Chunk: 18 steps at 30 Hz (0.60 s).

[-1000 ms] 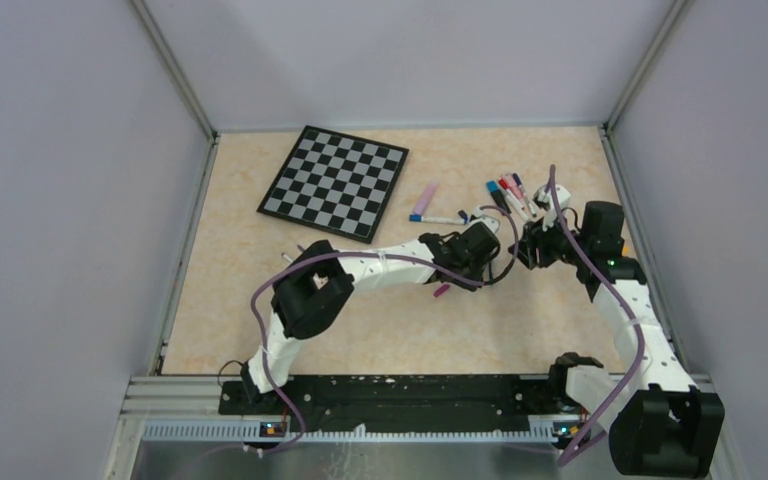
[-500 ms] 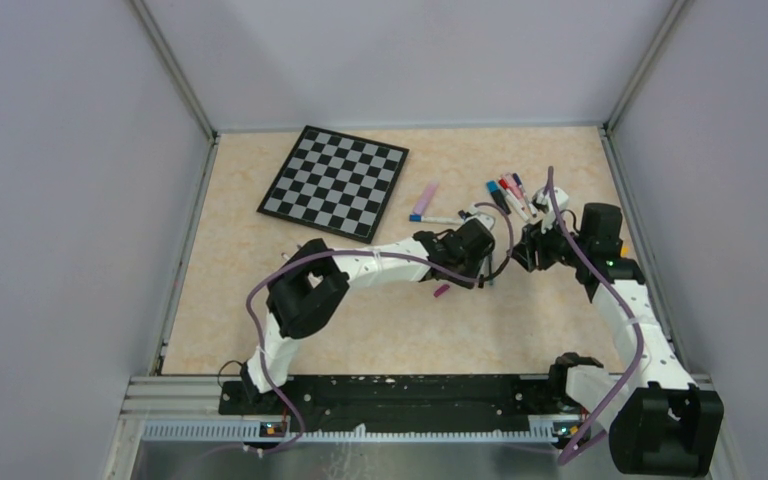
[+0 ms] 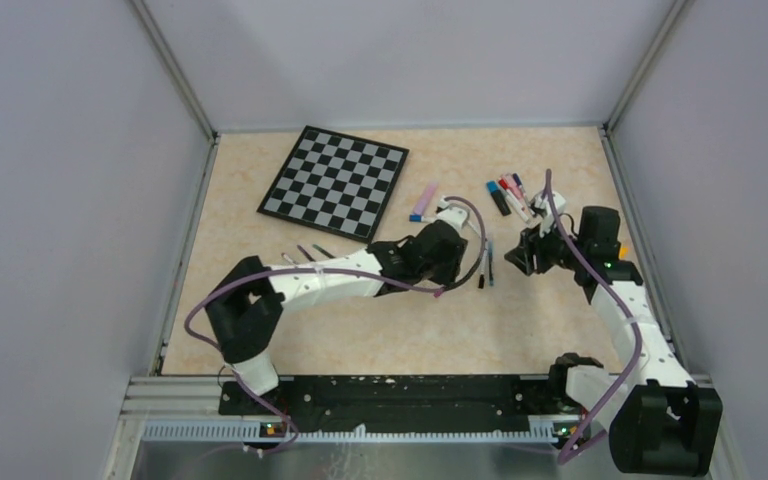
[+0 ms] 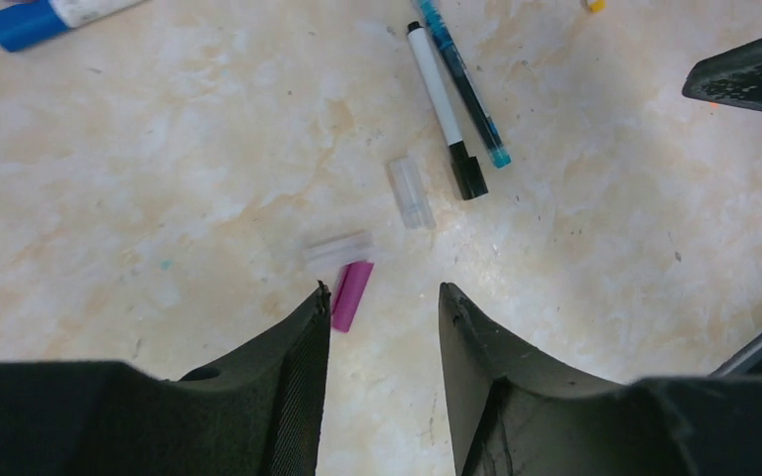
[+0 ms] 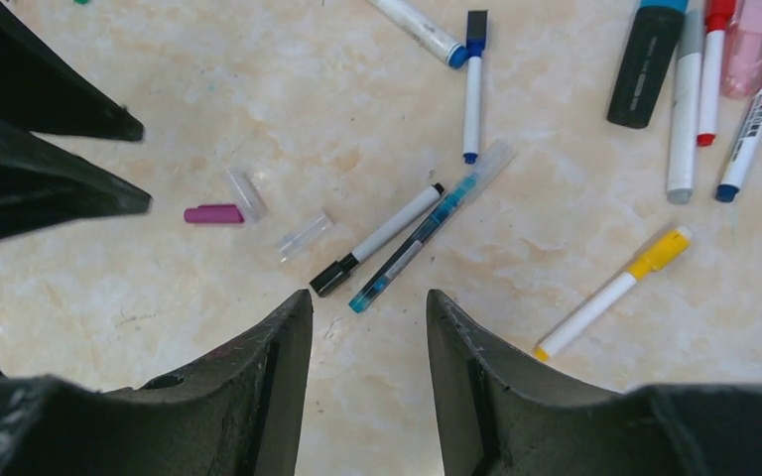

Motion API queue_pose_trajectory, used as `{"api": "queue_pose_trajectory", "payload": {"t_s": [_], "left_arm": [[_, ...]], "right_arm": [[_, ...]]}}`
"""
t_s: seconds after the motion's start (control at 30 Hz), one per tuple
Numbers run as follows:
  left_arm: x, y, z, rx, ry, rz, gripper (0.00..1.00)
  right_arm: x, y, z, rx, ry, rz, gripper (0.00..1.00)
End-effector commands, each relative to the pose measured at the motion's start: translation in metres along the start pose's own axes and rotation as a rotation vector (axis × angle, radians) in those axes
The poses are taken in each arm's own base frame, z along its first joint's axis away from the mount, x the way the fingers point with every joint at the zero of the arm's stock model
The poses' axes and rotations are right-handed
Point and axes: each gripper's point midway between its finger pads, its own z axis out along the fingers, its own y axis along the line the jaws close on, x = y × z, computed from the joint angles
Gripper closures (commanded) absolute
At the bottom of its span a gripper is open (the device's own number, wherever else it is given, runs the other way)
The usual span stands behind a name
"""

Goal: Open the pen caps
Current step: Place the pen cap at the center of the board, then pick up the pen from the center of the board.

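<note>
Jaws of left gripper [image 4: 382, 293] apart, clamping nothing; purple cap [image 4: 351, 295] loose on table [image 4: 159, 149], just beside one fingertip. Two clear caps [image 4: 412, 192] near it. Right gripper [image 5: 367, 297] likewise spread and empty, above black-tipped pen [image 5: 382, 238] and teal pen [image 5: 422, 238], side by side. Capped pens [image 5: 689, 109] grouped further off.

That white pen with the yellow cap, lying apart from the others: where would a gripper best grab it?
Probably mid-barrel on the white pen, coming straight down from above and closing across its width. It lies flat and slanted on the table with bare surface along both long sides, and that grip leaves the yellow cap free to pull off.
</note>
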Motion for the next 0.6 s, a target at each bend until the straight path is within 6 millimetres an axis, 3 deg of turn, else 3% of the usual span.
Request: {"api": "queue_pose_trajectory", "payload": {"t_s": [0.0,0.13,0.2,0.23,0.33,0.57], "left_arm": [[-0.047,0.009,-0.044,0.006,-0.231,-0.009,0.49],[-0.056,0.028,-0.080,-0.018,-0.347,-0.030,0.26],[-0.050,0.044,-0.094,-0.060,-0.377,-0.048,0.04],[-0.054,0.050,-0.102,-0.070,-0.420,-0.078,0.02],[-0.038,0.073,-0.118,-0.104,-0.452,-0.140,0.01],[-0.008,0.093,-0.156,-0.034,-0.528,-0.225,0.01]], "right_arm": [[-0.001,0.006,0.003,-0.056,-0.041,-0.048,0.55],[0.010,0.017,0.005,-0.123,-0.044,-0.080,0.53],[0.015,0.020,0.007,-0.142,-0.038,-0.091,0.50],[0.017,0.020,0.007,-0.146,-0.032,-0.090,0.49],[0.023,0.018,0.009,-0.142,-0.004,-0.078,0.46],[0.031,0.000,0.020,-0.085,0.131,-0.022,0.44]]}}
